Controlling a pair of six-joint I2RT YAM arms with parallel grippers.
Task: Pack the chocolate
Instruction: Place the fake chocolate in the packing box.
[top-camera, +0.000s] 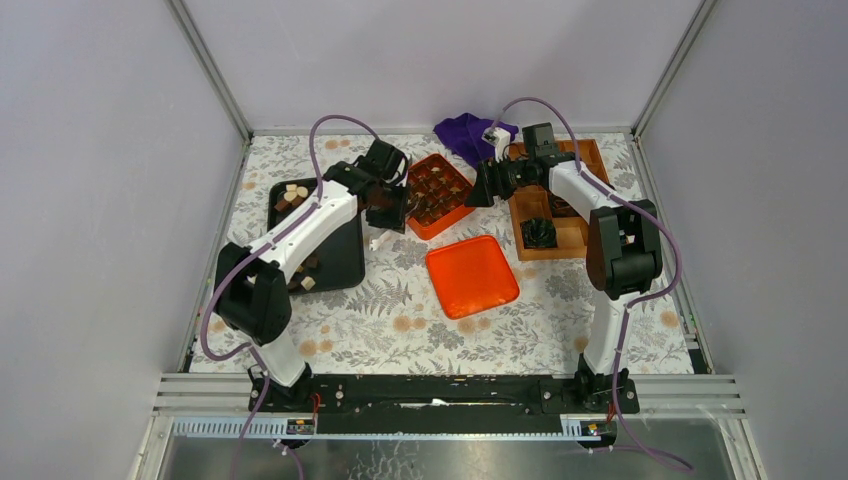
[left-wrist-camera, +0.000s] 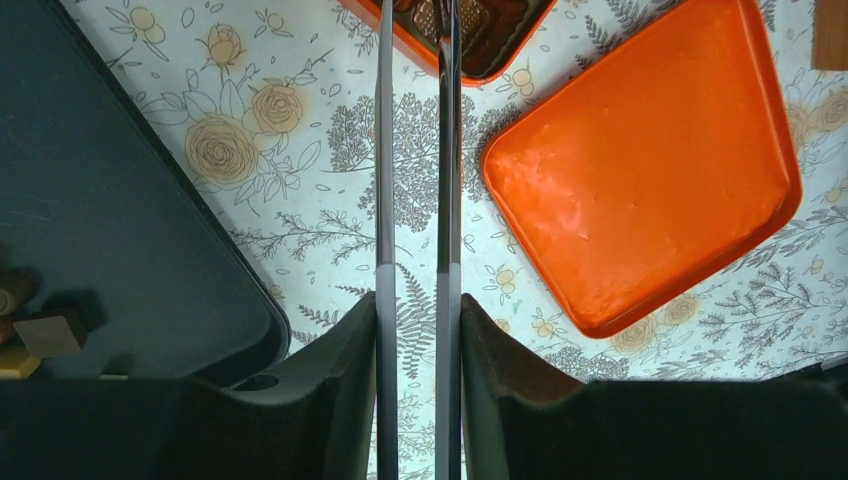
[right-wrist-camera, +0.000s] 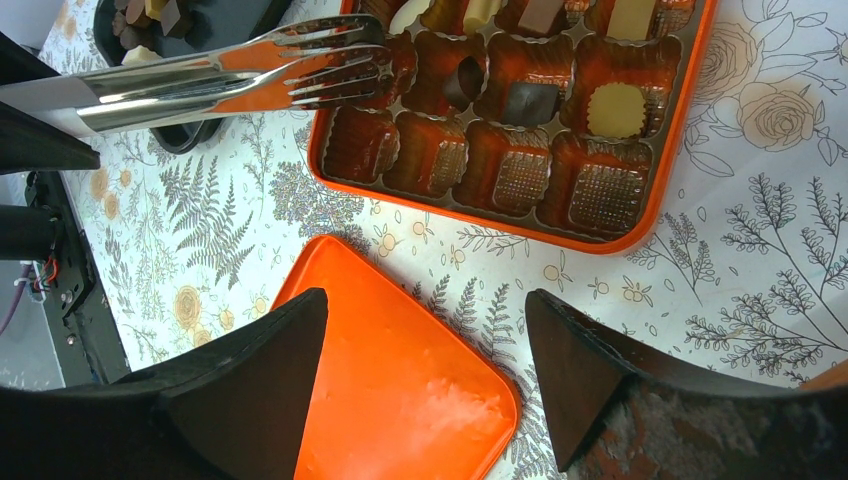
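Note:
My left gripper (left-wrist-camera: 418, 320) is shut on a pair of metal tongs (left-wrist-camera: 449, 150), one arm against each pad. The forked tips of the tongs (right-wrist-camera: 335, 70) hover over the left corner of the orange box (right-wrist-camera: 480, 212), with no piece showing between them. The box's moulded cups hold some chocolate, among them a cream round piece (right-wrist-camera: 615, 110) and a dark square one (right-wrist-camera: 527, 100); several near cups are bare. More chocolate (top-camera: 293, 195) lies on the black tray (top-camera: 340, 255). My right gripper (right-wrist-camera: 425, 310) is open, empty, above the table between box and lid.
The orange lid (top-camera: 472, 275) lies flat in front of the orange box (top-camera: 432, 232). A wooden tray (top-camera: 560, 238) with dark wrappers stands at the right under my right arm. A purple cloth (top-camera: 465, 132) lies at the back.

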